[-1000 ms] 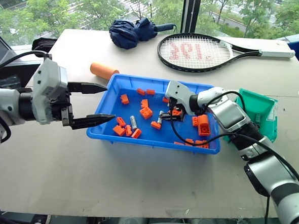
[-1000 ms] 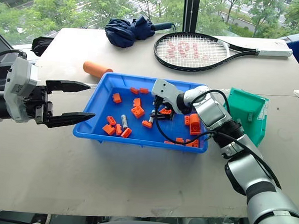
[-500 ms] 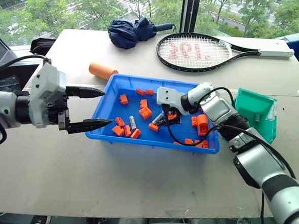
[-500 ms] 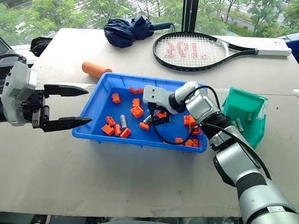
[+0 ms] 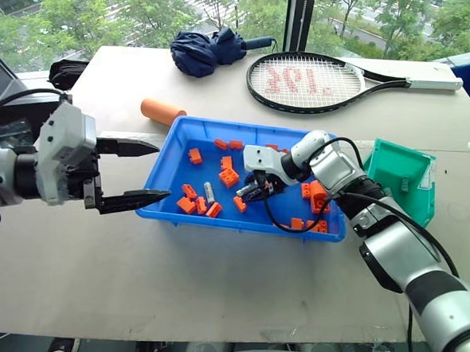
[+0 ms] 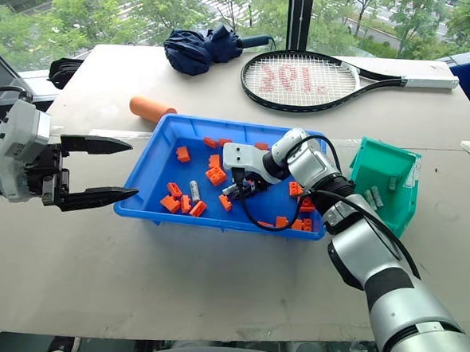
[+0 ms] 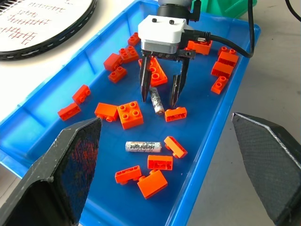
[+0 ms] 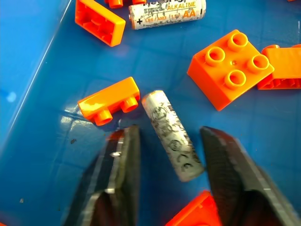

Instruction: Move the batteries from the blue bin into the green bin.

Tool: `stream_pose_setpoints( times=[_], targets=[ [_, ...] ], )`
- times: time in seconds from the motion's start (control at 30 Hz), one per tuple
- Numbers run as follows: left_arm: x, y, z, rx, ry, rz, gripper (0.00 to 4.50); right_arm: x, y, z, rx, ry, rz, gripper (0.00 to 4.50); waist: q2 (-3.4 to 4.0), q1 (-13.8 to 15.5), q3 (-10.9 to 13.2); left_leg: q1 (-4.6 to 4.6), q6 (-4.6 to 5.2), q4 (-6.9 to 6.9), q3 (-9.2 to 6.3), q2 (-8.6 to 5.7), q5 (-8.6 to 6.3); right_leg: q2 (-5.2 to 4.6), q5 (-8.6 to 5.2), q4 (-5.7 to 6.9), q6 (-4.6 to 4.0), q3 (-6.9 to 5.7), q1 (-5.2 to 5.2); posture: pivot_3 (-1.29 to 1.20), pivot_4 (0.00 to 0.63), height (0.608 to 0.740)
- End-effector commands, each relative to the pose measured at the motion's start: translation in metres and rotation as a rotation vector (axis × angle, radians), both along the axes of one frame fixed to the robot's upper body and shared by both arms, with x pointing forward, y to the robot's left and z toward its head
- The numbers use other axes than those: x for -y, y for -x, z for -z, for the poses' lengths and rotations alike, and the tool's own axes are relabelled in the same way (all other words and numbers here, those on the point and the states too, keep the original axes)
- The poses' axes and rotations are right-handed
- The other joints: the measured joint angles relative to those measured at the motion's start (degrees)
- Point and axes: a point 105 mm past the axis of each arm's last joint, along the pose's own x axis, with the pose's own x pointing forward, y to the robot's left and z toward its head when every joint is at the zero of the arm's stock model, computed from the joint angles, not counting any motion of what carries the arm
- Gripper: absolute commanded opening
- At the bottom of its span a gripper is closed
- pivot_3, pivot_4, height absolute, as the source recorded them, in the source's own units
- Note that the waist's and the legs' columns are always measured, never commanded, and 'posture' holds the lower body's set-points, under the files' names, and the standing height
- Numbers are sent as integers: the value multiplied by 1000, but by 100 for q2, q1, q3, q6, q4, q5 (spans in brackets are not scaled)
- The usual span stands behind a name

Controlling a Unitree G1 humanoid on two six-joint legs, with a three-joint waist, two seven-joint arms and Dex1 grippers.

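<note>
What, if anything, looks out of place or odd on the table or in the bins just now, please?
Orange bricks are scattered loose among the batteries in the blue bin. An orange cylinder, a folded umbrella and a racket lie on the table, unrelated to sorting. Nothing looks spilled or damaged.

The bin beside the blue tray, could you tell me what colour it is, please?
The green bin is teal-green; the right eye view shows it best.

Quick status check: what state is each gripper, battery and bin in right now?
right gripper: open, fingers straddling a battery, not yet gripping.
that battery: lying flat on the blue bin floor, unlifted.
second battery: lying loose among orange bricks.
left gripper: open, empty.
green bin: upright; grey batteries inside.
umbrella: folded.
</note>
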Motion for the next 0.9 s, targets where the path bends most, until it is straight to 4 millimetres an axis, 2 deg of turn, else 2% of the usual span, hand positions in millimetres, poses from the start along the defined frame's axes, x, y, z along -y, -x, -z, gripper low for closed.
stream_pose_setpoints(
  times=[0.03, 0.13, 0.27, 0.37, 0.43, 0.53, 0.7, 0.9],
  targets=[
    [2, 2, -12, 47, -25, 12, 4500, -1, -4, -7, 33, -2, 9, 153, 0, 0, 0, 0, 0, 0, 0, 0, 0, 0, 0, 0, 0, 0, 0, 0, 150, 740],
    [5, 1, -14, 52, -18, 28, 4500, 0, -4, -18, 37, -43, 19, 64, 0, 1, 0, 0, -1, 0, 0, 0, 0, -1, 0, 0, 0, 0, 0, 0, 150, 740],
    [11, 0, -17, 57, 1, 57, 4500, 0, 6, -48, 24, -169, 11, 64, 1, 16, 1, -5, -1, 0, -5, -2, 0, -5, 0, -2, 0, -4, -1, 0, 150, 740],
    [21, 0, -24, 68, 59, 96, 4500, 17, 20, -77, 40, -267, 43, 64, 1, 32, 2, -8, -1, -1, -6, -3, 0, -7, 0, -3, 0, -4, -2, 0, 150, 740],
    [32, -2, -29, 74, 111, 131, 4500, 37, 29, -95, 63, -324, 110, 64, 1, 79, 1, -13, -1, 0, -14, -4, 0, -12, 0, -4, 0, -11, -2, 0, 150, 740],
    [51, -3, -34, 74, 188, 190, 4500, 72, 36, -109, 90, -376, 280, 64, 0, 116, 1, -12, 2, 2, -13, -14, -1, -22, 0, -3, 1, -11, 1, 0, 150, 740],
    [70, -7, -39, 54, 270, 281, 4500, 138, 44, -116, 171, -405, 610, 64, -1, 177, 0, -9, 13, 4, -11, -15, -7, -20, 1, 2, 1, -9, 4, 0, 150, 740],
    [87, -12, -39, 30, 252, 396, 4500, 215, 52, -120, 296, -415, 958, 64, 0, 164, 1, -2, 15, 4, 1, -18, -7, -12, 0, 1, 1, -1, 8, 0, 150, 740]
  ],
)
